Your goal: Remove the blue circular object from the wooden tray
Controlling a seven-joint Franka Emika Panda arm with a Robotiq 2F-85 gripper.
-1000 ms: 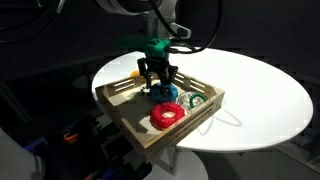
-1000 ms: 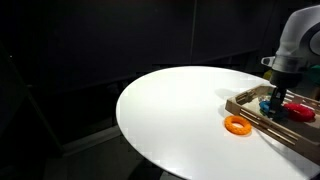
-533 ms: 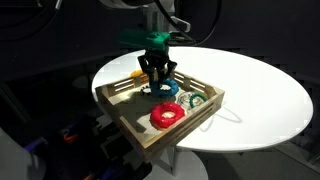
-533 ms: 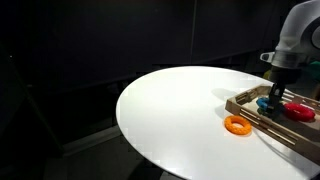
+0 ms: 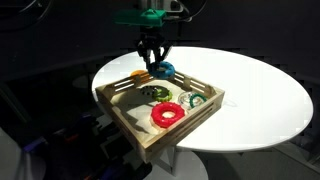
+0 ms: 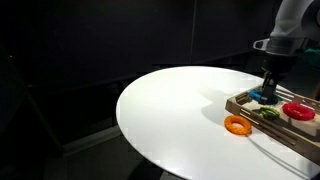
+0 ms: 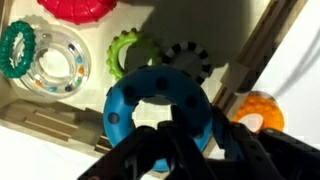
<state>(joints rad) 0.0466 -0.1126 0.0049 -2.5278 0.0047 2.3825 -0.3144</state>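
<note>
In an exterior view, shows the claw (image 5: 153,64) hanging above the far rail of the wooden tray (image 5: 150,136), drawn in tight on the blue circular object (image 5: 164,70) and holding it clear of the tray floor. Leaves a red ring (image 5: 167,114), a lime green ring (image 5: 193,99) and a dark green ring (image 5: 158,94) lying inside. Puts an orange ring (image 5: 139,74) just beyond that rail, on the white worktop (image 5: 250,90).

In an exterior view, finds the claw (image 6: 268,88) over the end of the tray (image 6: 245,104) nearest the middle of the worktop (image 6: 170,110), with the blue circular object (image 6: 263,98) small and partly hidden beneath it. Cannot tell here whether the ring hangs inside or outside the rail. Shows the orange ring (image 6: 237,125) beside the tray and the red ring (image 6: 297,111) in it.

In the wrist view, looks past dark fingers (image 7: 135,155) of the claw (image 7: 185,128), nearly closed across the band of the blue circular object (image 7: 150,98). Hangs the ring above a corner of the tray (image 7: 262,50), with the lime green ring (image 7: 133,55) below and the orange ring (image 7: 256,110) past the wall.

Reads as the carry-out step: grasp and lift made, release not yet done. Calls next for a sideways carry past the rail at this height, then a descent onto bare worktop well apart from the orange ring, then an opening of the claw
</note>
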